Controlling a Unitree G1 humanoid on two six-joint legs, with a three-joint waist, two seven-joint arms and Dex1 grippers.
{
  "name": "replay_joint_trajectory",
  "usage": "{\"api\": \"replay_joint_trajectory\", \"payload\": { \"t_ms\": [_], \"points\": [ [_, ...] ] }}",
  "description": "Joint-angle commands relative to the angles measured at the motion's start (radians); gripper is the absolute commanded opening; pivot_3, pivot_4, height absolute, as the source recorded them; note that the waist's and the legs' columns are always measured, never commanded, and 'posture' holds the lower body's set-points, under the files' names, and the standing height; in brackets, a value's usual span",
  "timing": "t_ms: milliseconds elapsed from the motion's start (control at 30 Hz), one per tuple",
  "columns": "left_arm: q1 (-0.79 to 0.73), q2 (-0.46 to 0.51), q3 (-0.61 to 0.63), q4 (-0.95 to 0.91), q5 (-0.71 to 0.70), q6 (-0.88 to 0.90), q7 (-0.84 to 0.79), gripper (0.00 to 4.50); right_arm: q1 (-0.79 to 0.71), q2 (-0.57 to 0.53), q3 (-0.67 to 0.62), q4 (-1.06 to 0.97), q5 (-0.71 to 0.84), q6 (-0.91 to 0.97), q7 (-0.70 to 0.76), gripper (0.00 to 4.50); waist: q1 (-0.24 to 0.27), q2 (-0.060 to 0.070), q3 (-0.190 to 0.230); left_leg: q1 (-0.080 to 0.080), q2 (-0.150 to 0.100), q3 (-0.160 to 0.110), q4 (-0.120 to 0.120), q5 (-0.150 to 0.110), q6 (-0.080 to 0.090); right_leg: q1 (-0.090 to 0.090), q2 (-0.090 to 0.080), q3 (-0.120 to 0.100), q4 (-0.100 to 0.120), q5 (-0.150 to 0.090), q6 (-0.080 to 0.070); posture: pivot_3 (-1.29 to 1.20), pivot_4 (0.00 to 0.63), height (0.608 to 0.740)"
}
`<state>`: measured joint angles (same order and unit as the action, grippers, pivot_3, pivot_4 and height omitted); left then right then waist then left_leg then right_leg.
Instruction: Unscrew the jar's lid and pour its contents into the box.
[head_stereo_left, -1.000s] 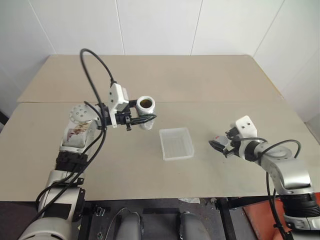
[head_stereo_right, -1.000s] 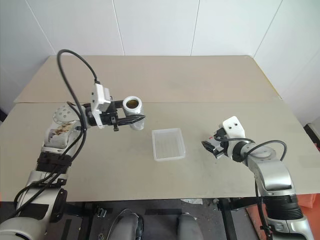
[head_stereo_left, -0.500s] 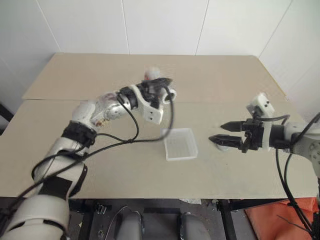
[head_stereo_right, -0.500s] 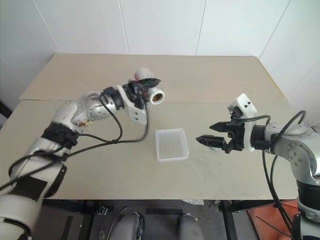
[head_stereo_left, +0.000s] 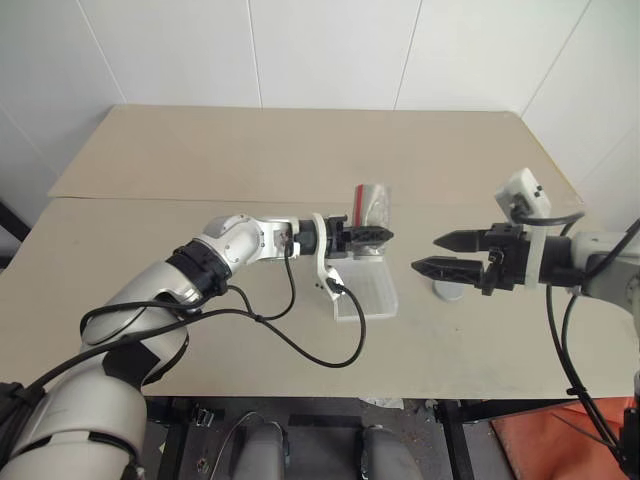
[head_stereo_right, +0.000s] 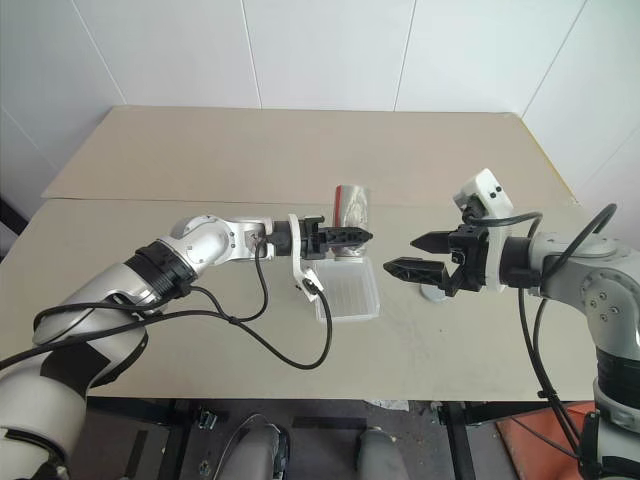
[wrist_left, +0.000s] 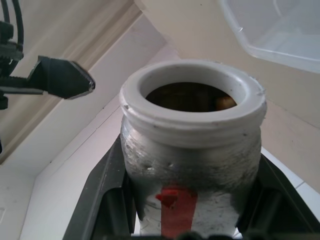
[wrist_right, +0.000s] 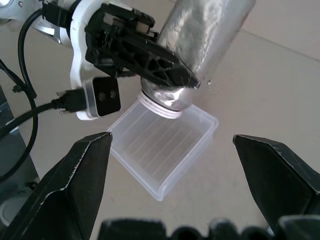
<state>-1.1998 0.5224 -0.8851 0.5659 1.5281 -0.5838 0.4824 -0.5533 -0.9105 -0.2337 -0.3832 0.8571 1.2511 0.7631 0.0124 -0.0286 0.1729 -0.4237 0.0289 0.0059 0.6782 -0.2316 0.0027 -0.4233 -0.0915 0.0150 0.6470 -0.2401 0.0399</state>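
My left gripper (head_stereo_left: 375, 237) is shut on the jar (head_stereo_left: 372, 205), a clear jar with a red stripe. The jar is turned mouth down, slightly tilted, just over the far end of the box (head_stereo_left: 365, 292). Its mouth is open, and the brown contents (wrist_left: 225, 102) show inside the rim in the left wrist view. The box (wrist_right: 160, 150) is a translucent white tray with a ribbed floor, lying on the table. To its right my right gripper (head_stereo_left: 427, 252) hovers open, holding nothing and pointing at the jar. The grey lid (head_stereo_left: 447, 291) lies on the table under it.
A black cable and a white camera mount (head_stereo_left: 330, 283) hang from the left wrist beside the box. The beige table (head_stereo_left: 250, 160) has a seam across its middle and a white wall behind it. Its front edge is close below the box.
My left arm has carried the jar from the left to above the box and tipped it mouth down. My right gripper has risen off the table and now points level at the jar.
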Motion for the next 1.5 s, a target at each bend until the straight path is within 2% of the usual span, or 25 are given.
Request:
{"api": "replay_joint_trajectory", "payload": {
  "t_ms": [33,133,200,300,367,467,533,600,667,767,867,967,1033,1133,1233,1367,1500],
  "points": [
    [-0.027,-0.004,0.019,-0.012,-0.019,0.034,0.009,2.02,0.003,-0.005,-0.05,-0.036,0.035,-0.004,-0.015,4.49,0.0,0.0,0.0,0.0,0.0,0.0,0.0,0.0,0.0,0.0,0.0,0.0,0.0,0.0,0.0,0.0,0.15,0.74],
    [-0.014,-0.003,0.042,-0.011,-0.066,0.025,-0.012,2.02,0.012,-0.006,-0.038,-0.038,0.036,-0.021,-0.018,4.49,0.0,0.0,0.0,0.0,0.0,0.0,0.0,0.0,0.0,0.0,0.0,0.0,0.0,0.0,0.0,0.0,0.15,0.74],
    [0.027,-0.01,0.103,-0.002,-0.216,-0.02,-0.091,2.02,0.017,-0.006,-0.024,-0.041,0.028,-0.04,-0.015,4.49,-0.001,0.0,0.0,0.0,0.0,0.0,0.0,0.0,0.0,0.0,0.0,0.0,0.0,0.0,0.0,0.0,0.15,0.74],
    [0.17,-0.052,0.295,-0.003,-0.755,0.006,-0.533,2.02,0.016,0.001,-0.013,-0.049,0.027,-0.059,-0.014,4.49,-0.004,0.001,-0.001,0.001,0.001,0.0,0.0,0.0,0.0,0.0,0.0,0.0,0.001,0.0,0.0,0.0,0.15,0.74],
    [0.245,-0.112,0.448,-0.076,-1.014,0.225,-0.747,2.02,0.019,0.002,-0.01,-0.059,0.025,-0.076,-0.012,4.49,-0.008,0.001,-0.001,0.001,0.001,0.001,0.001,0.0,0.0,0.0,0.0,0.0,0.001,0.0,0.0,0.0,0.15,0.74],
    [0.256,-0.188,0.657,-0.134,-1.24,0.558,-0.849,2.02,0.03,0.006,-0.007,-0.078,0.017,-0.11,-0.01,4.49,-0.008,0.001,0.0,0.0,0.001,0.0,0.002,0.0,0.0,0.0,0.001,0.0,0.001,0.0,0.0,0.0,0.15,0.74],
    [0.259,-0.189,0.74,-0.144,-1.319,0.686,-0.868,2.02,0.038,0.009,-0.013,-0.084,0.021,-0.12,-0.007,4.49,-0.008,0.001,-0.001,0.001,0.001,-0.001,0.002,0.0,0.0,0.002,0.001,0.0,0.0,0.0,0.0,0.0,0.15,0.74],
    [0.273,-0.21,0.847,-0.17,-1.438,0.904,-0.903,2.02,0.038,0.012,-0.014,-0.079,0.028,-0.123,-0.008,4.49,-0.011,0.001,-0.001,0.001,0.001,-0.002,0.003,0.0,0.0,0.002,0.001,-0.001,0.0,0.0,0.0,0.0,0.15,0.74],
    [0.309,-0.219,0.892,-0.212,-1.478,1.022,-0.898,2.02,0.041,0.01,-0.009,-0.08,0.025,-0.131,-0.007,4.49,-0.018,0.001,-0.001,0.001,0.001,-0.002,0.003,0.0,0.0,0.002,0.001,-0.001,0.001,0.0,0.0,0.0,0.15,0.74],
    [0.362,-0.227,0.922,-0.278,-1.525,1.145,-0.905,2.02,0.042,0.011,-0.01,-0.082,0.029,-0.132,-0.011,4.49,-0.022,0.001,-0.001,0.002,0.001,-0.002,0.003,0.0,0.0,0.003,0.001,-0.001,0.001,0.0,0.0,0.0,0.15,0.74],
    [0.397,-0.24,0.937,-0.343,-1.552,1.174,-0.887,2.02,0.04,0.011,-0.014,-0.083,0.034,-0.129,-0.016,4.49,-0.018,0.001,-0.001,0.001,0.001,-0.002,0.003,0.0,0.0,0.002,0.001,-0.001,0.001,0.0,0.0,0.0,0.15,0.74],
    [0.392,-0.234,0.909,-0.348,-1.516,1.138,-0.849,2.02,0.039,0.011,-0.016,-0.083,0.036,-0.13,-0.02,4.49,-0.014,0.001,-0.001,0.001,0.001,-0.002,0.003,0.0,0.0,0.003,0.001,-0.001,0.001,0.0,0.0,0.0,0.15,0.74],
    [0.385,-0.207,0.838,-0.322,-1.414,1.013,-0.789,2.02,0.04,0.009,-0.018,-0.082,0.036,-0.132,-0.02,4.49,-0.012,0.001,-0.001,0.002,0.001,-0.002,0.003,0.0,0.0,0.003,0.001,-0.001,0.0,0.0,0.0,0.0,0.15,0.74],
    [0.349,-0.099,0.638,-0.291,-1.14,0.675,-0.658,2.02,0.041,0.004,-0.021,-0.087,0.035,-0.135,-0.024,4.49,-0.01,0.001,-0.001,0.002,0.0,-0.002,0.002,0.0,0.0,0.003,0.001,0.0,0.0,0.0,0.0,0.0,0.15,0.74],
    [0.232,0.022,0.421,-0.21,-0.791,0.415,-0.43,2.02,0.041,-0.006,-0.025,-0.092,0.034,-0.142,-0.017,4.49,-0.001,0.001,0.0,0.002,0.0,-0.002,0.002,0.0,0.0,0.002,0.001,0.0,-0.001,0.0,0.0,0.0,0.15,0.74],
    [0.075,0.053,0.251,-0.125,-0.508,0.279,-0.223,2.02,0.035,-0.014,-0.013,-0.089,0.021,-0.159,-0.012,4.49,0.01,0.001,-0.001,0.001,-0.001,-0.002,0.002,0.0,0.0,0.003,-0.001,-0.001,-0.003,0.0,0.0,0.0,0.15,0.74],
    [0.01,0.052,0.098,-0.118,-0.251,0.239,-0.099,2.02,0.031,-0.015,-0.008,-0.085,0.017,-0.17,-0.012,4.49,0.009,0.001,-0.001,0.0,-0.001,-0.001,0.002,0.0,0.0,0.002,-0.001,0.0,-0.001,0.001,0.001,0.0,0.15,0.74]
  ]
}}
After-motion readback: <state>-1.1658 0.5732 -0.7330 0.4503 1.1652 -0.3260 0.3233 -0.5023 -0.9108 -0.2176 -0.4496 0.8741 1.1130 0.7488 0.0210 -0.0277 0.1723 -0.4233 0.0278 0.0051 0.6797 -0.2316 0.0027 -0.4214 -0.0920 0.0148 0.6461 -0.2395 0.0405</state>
